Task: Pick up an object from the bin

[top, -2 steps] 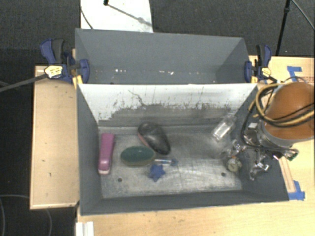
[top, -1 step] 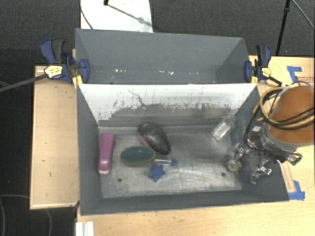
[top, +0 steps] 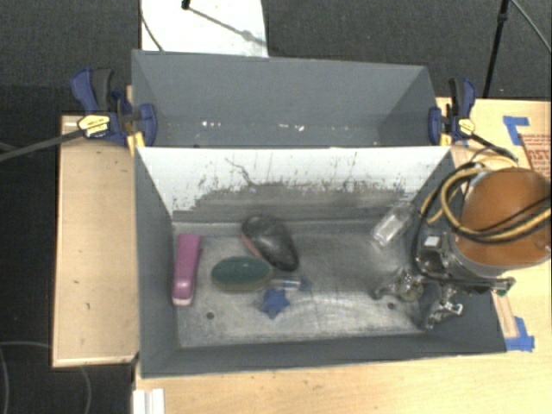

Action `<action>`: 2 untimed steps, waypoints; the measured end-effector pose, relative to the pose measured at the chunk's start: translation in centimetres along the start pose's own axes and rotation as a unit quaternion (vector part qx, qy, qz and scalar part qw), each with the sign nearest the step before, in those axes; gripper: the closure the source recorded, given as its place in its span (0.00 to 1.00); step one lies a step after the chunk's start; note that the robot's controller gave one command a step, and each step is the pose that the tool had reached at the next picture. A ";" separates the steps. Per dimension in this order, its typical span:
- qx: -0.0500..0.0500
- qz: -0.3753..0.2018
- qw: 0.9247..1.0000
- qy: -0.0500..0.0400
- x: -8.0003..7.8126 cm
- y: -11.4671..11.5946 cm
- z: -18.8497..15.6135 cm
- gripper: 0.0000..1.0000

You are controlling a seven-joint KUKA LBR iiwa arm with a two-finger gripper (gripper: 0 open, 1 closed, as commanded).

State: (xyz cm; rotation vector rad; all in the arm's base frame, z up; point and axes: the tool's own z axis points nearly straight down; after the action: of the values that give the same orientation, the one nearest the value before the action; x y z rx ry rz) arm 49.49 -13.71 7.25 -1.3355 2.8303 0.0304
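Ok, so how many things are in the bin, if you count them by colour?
Pink: 1, the long block
Green: 1, the oval
Dark grey: 1, the rounded lump
Blue: 1, the small scrap
Clear: 2, the plastic pieces
Total: 6

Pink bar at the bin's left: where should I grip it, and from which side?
Probably take the pink bar across its narrow middle, from above: it lies flat, long and slim, with a gap to the green oval beside it.
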 end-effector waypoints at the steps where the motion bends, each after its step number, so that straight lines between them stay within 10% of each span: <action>1: -0.008 -0.039 0.999 0.006 -1.9 -1.7 0.2 0.00; 2: 0.005 -0.039 0.999 0.006 -1.5 -2.5 0.0 1.00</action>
State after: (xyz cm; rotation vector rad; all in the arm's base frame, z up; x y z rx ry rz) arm 52.39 -14.18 7.25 -1.4479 2.7812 0.0089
